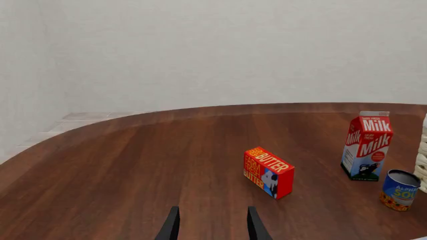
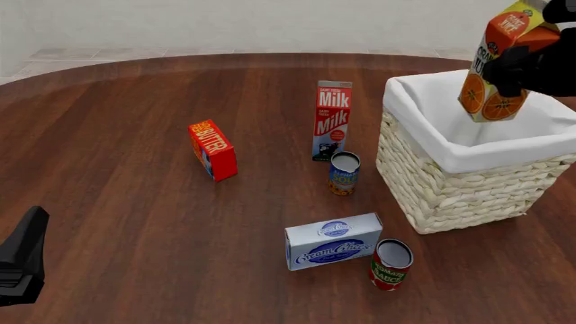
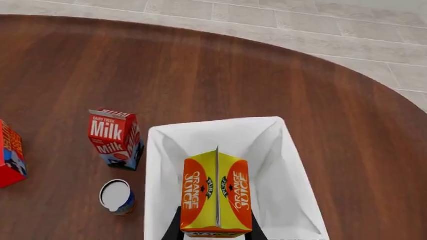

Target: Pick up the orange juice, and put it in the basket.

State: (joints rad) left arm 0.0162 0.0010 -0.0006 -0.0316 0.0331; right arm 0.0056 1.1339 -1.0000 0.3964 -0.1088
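**Orange juice held in the air above the basket**

The orange juice [image 2: 497, 64] is gripped by the right tool [image 2: 531, 64], whose fingers are closed against the carton's sides. The carton is lifted clear of the desk [image 2: 135, 223], tilted a little, and hangs over the open top of the basket [image 2: 450, 189]; its lower end is above the white cloth lining and is not seen to touch it. In the right wrist view the carton's gable top [image 3: 217, 192] is seen from above, directly over the basket's lined inside [image 3: 280, 165].

In the front view the basket stands at about 3 o'clock on the desk. The milk carton [image 2: 332, 120] stands upright just toward 9 o'clock of the basket, with a blue can [image 2: 344, 173] close beside it toward 6 o'clock. The butter box [image 2: 212, 150] lies further toward 9 o'clock. A cream cheese box [image 2: 334, 241] and a red can [image 2: 390, 264] sit near 6 o'clock, side by side.

The left tool [image 1: 212, 225] is parted and empty, low over bare desk at about 8 o'clock, well apart from everything.
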